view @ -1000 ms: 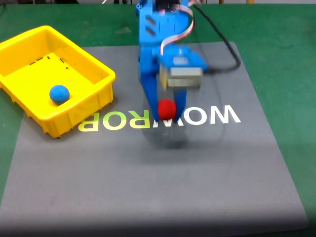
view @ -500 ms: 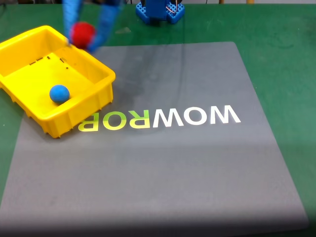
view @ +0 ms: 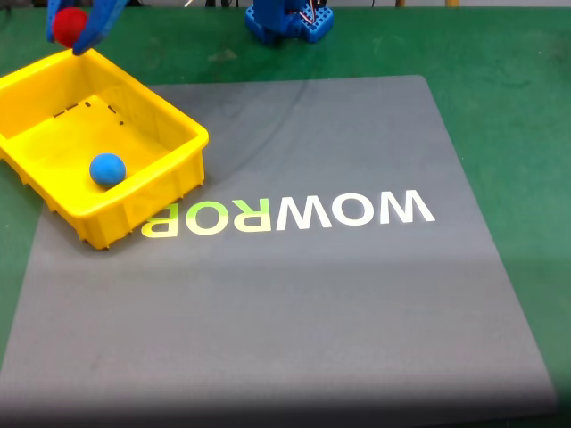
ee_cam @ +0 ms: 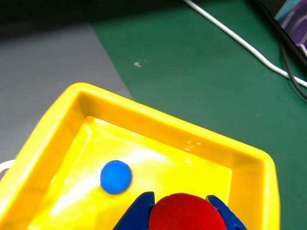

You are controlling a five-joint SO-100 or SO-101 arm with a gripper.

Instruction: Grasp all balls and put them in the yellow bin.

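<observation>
You're holding the red ball [ee_cam: 187, 212] pinched in the gripper [ee_cam: 184, 211], having swung it off the mat [view: 294, 294] to above the bin [view: 169, 178] where the blue ball [view: 107, 168] is lying, so only the drop is remaining.

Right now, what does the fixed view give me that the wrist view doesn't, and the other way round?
The fixed view alone shows the grey mat's WOWROR lettering and the arm's blue base. The wrist view alone shows a white cable on the green table beyond the bin. Both show the yellow bin, the blue ball resting inside it, and the red ball held between the jaws above it.
</observation>
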